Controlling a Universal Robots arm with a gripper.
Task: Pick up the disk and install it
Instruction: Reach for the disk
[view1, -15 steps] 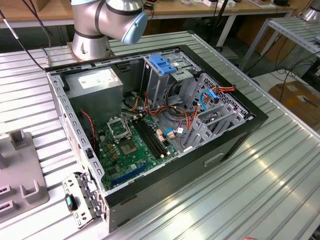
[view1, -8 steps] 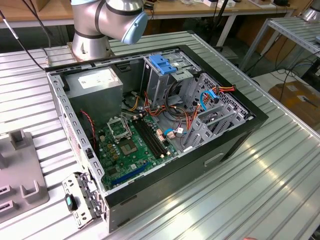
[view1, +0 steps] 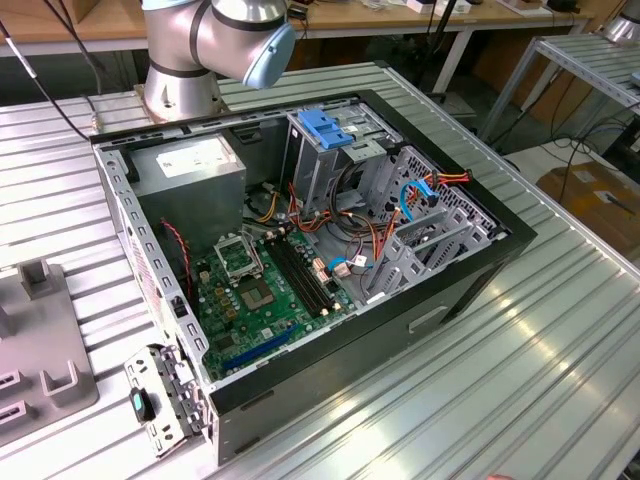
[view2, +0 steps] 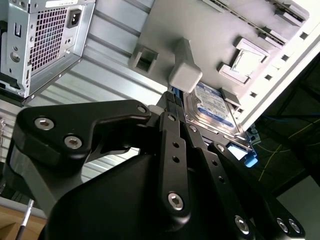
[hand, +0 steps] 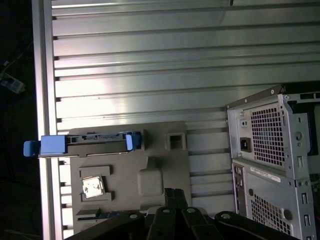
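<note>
The disk (hand: 97, 141) stands on its long edge in a slot of a grey fixture plate (hand: 160, 150), with bright blue carrier rails at both ends. In the second wrist view the disk (view2: 212, 107) shows its labelled metal face, and one blue rail end pokes past the plate's edge. My gripper (view2: 171, 97) hangs above the plate beside a raised grey block, a short way from the disk and not touching it. Its black fingers (hand: 175, 192) sit together with nothing between them.
The open computer case (view1: 320, 250) lies on the ribbed metal table (view1: 500, 380), with the motherboard, cables and a tall drive cage topped by a blue bracket (view1: 325, 130). Its rear panel (hand: 270, 150) stands close to the fixture plate (view1: 40, 340). The arm's base (view1: 185, 80) stands behind the case.
</note>
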